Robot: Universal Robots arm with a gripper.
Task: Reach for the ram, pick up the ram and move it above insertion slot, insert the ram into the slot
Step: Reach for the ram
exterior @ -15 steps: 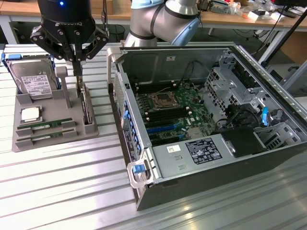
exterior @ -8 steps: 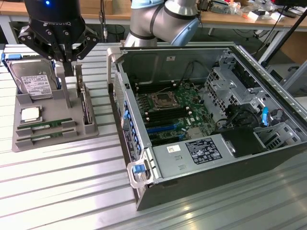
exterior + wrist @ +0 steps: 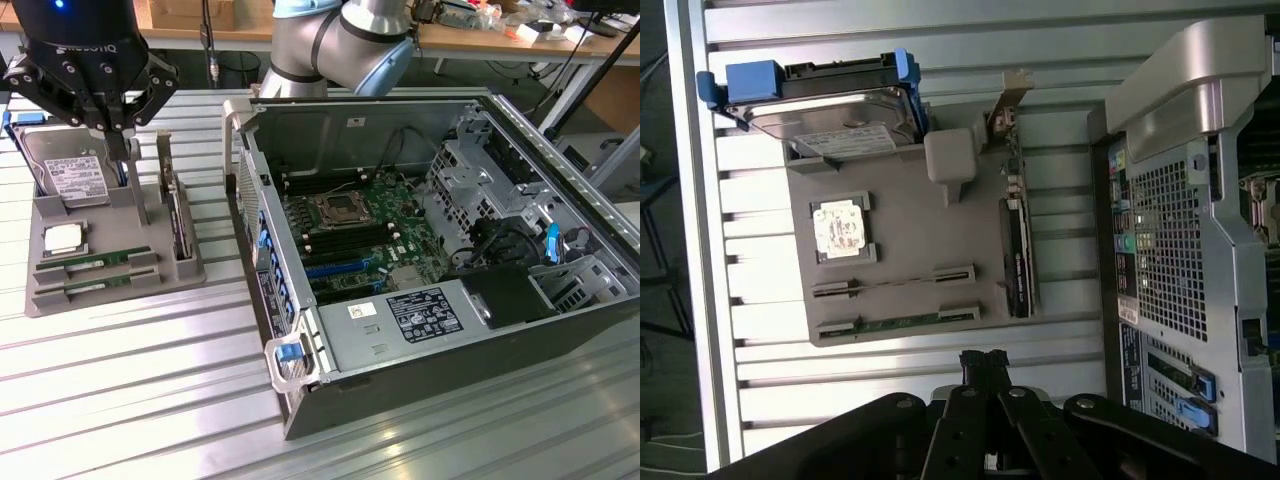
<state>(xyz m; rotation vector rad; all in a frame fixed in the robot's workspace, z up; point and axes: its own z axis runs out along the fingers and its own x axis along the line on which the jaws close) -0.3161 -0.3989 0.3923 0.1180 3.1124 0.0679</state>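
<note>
Closed gripper above the parts tray, the ram lying in its groove.

The gripper (image 3: 115, 135) (image 3: 982, 362) hangs over the gray tray (image 3: 100, 300) (image 3: 910, 240) with its two fingers pressed together and nothing between them. It is apart from every part. In the tray, the ram (image 3: 105, 278) (image 3: 905, 322) lies on its edge in a groove. A second stick (image 3: 100, 260) (image 3: 895, 288) lies in the groove just beside it, on the side of the square processor chip (image 3: 62, 238) (image 3: 843, 230). The hard drive (image 3: 75, 180) (image 3: 835, 125) leans in the tray's far pocket, and an expansion card (image 3: 178, 220) (image 3: 1015, 255) stands at the side toward the open computer case (image 3: 450, 370) (image 3: 1170, 250). Inside the case lies the motherboard (image 3: 395, 195), and the long black slot (image 3: 350, 238) is beside the processor socket, with no stick in it.
</note>
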